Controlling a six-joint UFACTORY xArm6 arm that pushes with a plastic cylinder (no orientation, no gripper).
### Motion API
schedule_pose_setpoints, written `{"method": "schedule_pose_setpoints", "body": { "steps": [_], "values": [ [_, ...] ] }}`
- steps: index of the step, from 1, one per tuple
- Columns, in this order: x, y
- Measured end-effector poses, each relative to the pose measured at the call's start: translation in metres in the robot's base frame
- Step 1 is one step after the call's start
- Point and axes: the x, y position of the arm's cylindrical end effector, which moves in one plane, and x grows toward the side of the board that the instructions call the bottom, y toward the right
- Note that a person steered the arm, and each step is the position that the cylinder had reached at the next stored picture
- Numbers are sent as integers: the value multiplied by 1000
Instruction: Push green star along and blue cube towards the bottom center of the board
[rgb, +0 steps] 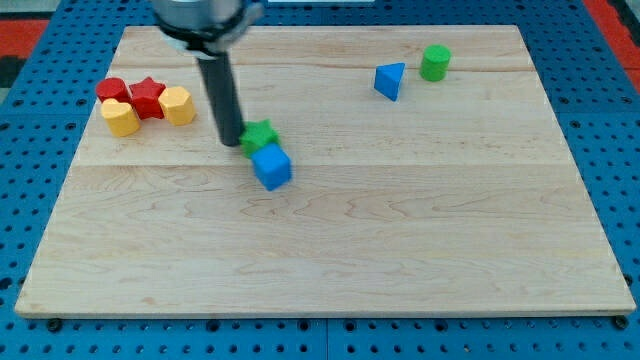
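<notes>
The rod's lower end, my tip (231, 141), is shown left of centre, apparently touching the left edge of the green star (261, 134). The blue cube (272, 167) is pressed against the star's lower side. No grasping end effector is fitted (only a plain rod), so neither a spread nor a pinching state applies. At the upper left of the wooden surface (400, 240), a red star (148, 97), a red block (111, 89) and two yellow blocks (121, 118) (178, 104) are clustered. At the upper right, a blue triangular block (390, 80) and a green cylinder (435, 62) are seen.

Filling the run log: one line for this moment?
my tip: touching green star block, view's left | blue cube block: against star, below | bottom center: not reached
</notes>
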Motion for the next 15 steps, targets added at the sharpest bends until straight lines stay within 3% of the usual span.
{"method": "schedule_pose_setpoints", "body": {
  "steps": [2, 3, 4, 6, 9, 10, 11, 12, 13, 15],
  "values": [
    [-35, 17],
    [-25, 35],
    [15, 18],
    [47, 24],
    [95, 71],
    [98, 75],
    [83, 13],
    [37, 55],
    [26, 106],
    [75, 108]
  ]
}}
